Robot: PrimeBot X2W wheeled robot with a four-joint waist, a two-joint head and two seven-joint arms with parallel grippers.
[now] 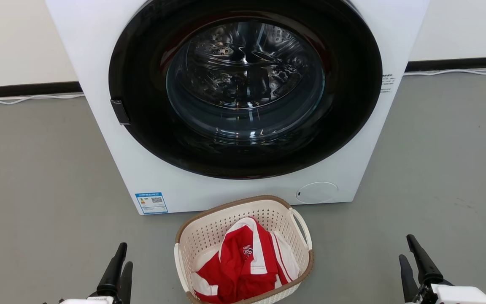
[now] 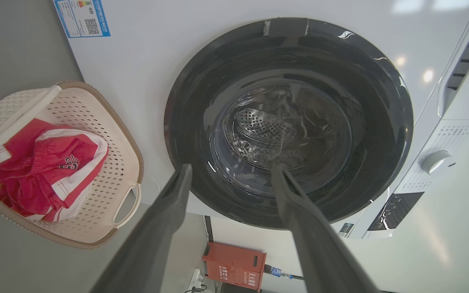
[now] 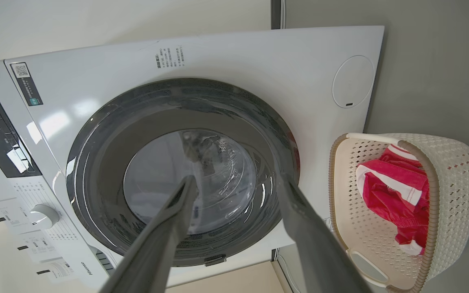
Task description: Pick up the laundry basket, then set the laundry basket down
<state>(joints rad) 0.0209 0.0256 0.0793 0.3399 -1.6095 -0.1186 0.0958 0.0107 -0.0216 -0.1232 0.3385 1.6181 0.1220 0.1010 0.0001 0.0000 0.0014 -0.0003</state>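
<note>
Nearest you, left gripper [image 1: 125, 255] and right gripper [image 1: 405, 247] hover with jaws spread, empty, flanking the laundry basket [image 1: 201, 240], which sits on the floor [image 1: 36, 190] holding a red-and-white garment [image 1: 247, 261], likely staged just before the washing machine [image 1: 352, 169] for loading.

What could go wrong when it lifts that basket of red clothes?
The cream perforated plastic laundry basket stands close to the white front-loading washer, so a lift might bump it against the machine. Its white loop handles are slim; if the open left gripper or right gripper misses one, the basket could tilt and spill the red-and-white garment.
</note>
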